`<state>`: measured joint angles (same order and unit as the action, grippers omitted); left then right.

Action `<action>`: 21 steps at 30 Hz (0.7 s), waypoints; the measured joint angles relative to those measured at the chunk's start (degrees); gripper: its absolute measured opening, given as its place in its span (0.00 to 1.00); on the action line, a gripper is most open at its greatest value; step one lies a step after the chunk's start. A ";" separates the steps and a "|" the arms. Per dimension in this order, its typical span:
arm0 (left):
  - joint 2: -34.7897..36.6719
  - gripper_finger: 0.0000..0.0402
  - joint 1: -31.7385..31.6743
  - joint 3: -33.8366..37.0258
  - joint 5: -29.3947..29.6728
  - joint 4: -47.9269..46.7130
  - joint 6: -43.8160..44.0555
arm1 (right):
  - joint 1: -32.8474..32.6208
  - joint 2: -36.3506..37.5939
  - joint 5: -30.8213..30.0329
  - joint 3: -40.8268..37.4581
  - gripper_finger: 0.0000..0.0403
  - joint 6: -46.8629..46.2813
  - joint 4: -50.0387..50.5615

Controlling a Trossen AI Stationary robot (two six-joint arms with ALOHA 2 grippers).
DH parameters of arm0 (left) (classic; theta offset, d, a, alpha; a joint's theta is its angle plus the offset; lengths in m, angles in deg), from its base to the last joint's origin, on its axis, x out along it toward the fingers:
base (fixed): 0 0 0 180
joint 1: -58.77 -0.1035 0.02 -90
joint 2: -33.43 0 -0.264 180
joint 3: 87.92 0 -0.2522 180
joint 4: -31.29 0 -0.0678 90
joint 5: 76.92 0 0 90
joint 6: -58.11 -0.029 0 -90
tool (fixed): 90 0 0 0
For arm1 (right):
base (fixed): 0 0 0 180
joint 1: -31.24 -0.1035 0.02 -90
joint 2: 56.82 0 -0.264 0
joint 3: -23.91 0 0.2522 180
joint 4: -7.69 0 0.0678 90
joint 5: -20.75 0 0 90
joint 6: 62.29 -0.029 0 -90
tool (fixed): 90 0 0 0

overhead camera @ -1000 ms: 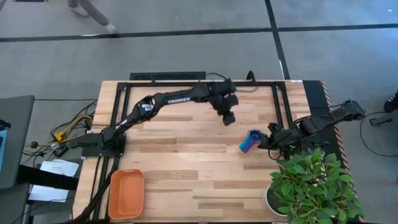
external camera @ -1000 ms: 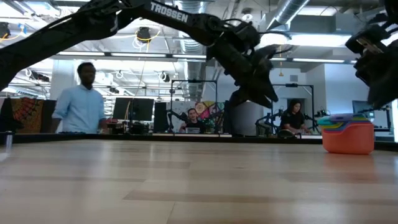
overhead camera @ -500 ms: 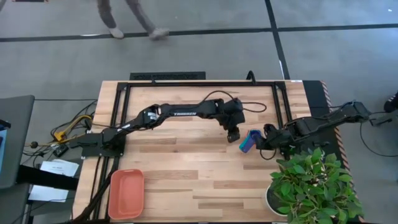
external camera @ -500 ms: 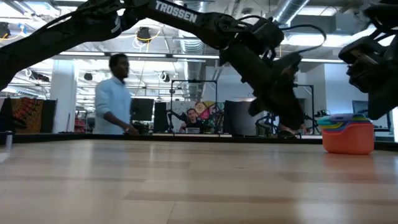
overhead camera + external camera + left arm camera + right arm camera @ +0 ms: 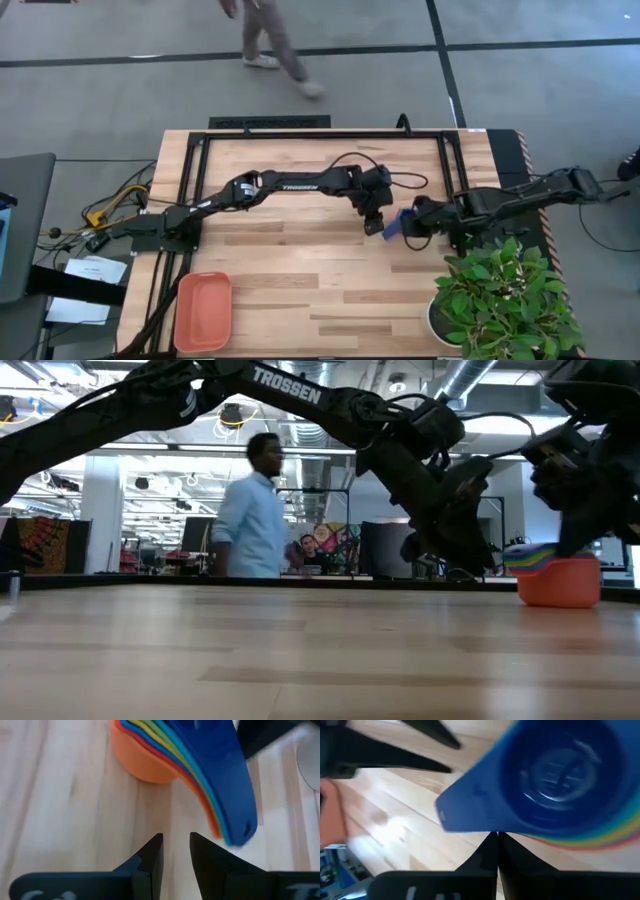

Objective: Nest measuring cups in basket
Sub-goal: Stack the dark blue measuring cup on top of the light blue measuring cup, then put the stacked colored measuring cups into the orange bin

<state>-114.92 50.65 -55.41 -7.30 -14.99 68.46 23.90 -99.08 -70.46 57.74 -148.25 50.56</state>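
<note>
wood planks make up the table (image 5: 300,270), with an office behind it where a person (image 5: 252,510) walks past. the cups (image 5: 395,226) sit nested in one stack on the table's right half, blue on top and orange at the bottom, handles fanned out together. the basket (image 5: 203,311) lies well apart at the near left corner, holding nothing. the left gripper (image 5: 372,222) reaches across the table and hangs just beside the stack's handles; its fingers (image 5: 152,854) stand a narrow gap apart, with only bare wood between them. the right gripper (image 5: 418,224) is at the stack from the other side, its fingers (image 5: 490,855) pressed together just below the blue cup; whether they pinch anything i cannot tell. a plant (image 5: 505,295) stands at the near right corner.
</note>
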 joint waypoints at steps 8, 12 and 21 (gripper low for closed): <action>0.00 0.20 0.00 0.00 0.19 0.43 0.34 | 2.00 -1.23 2.02 0.00 0.05 3.38 -4.19; 0.00 0.20 -0.17 0.00 0.17 -0.25 0.45 | 1.71 -0.44 5.78 0.00 0.06 3.55 -3.70; 0.29 0.20 -4.34 0.00 -5.88 -3.25 6.52 | 1.71 0.81 10.73 0.00 0.02 9.81 5.45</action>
<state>-114.63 46.31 -55.41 -13.17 -18.24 74.99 25.61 -98.26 -59.73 57.74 -138.45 56.01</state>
